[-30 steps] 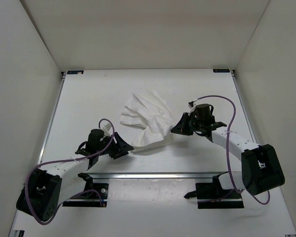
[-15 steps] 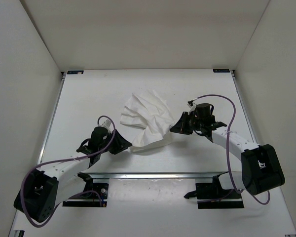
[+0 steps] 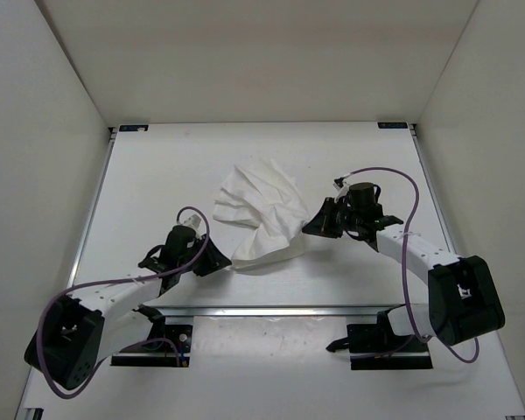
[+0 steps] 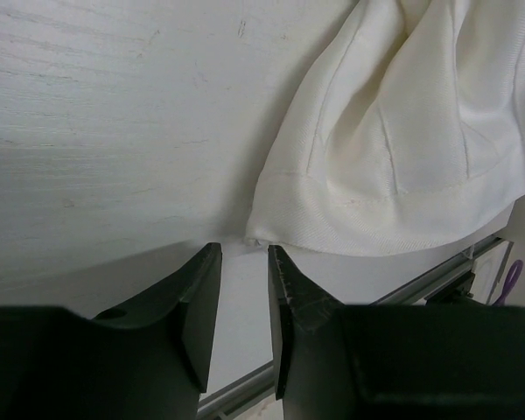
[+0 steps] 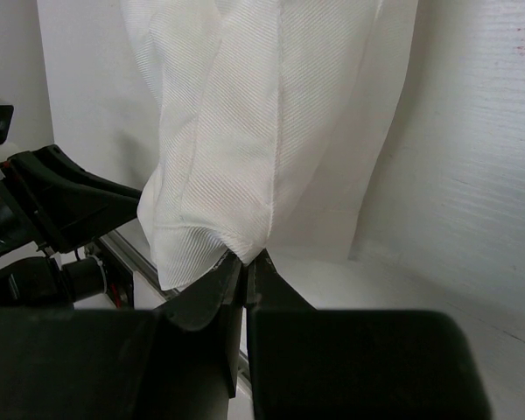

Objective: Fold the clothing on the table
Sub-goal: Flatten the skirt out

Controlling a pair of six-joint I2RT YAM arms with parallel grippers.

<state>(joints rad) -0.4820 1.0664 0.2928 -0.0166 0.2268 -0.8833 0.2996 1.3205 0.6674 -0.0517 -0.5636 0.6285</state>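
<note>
White walls (image 3: 245, 61) box in the desk (image 3: 149, 175). The clothing (image 3: 264, 210) lies bunched near the middle of it, a crumpled fan of white fabric that narrows toward the near edge. From my station I read the right fingers (image 5: 232, 278) as pinched tight on a fold of the fabric, which rises from their tips in the right wrist view. The left fingers (image 4: 210, 276) stand a narrow gap apart, low over the desk. The hemmed corner of the clothing sits just beyond their tips, and I see nothing between them. I judge this to be the grasping step: one edge is held, the second corner is not yet taken, and no fold has been made. Next I would need to nudge the left fingers forward over that hem corner and close on it. Then I would lift both ends together to spread the fabric flat before folding.
</note>
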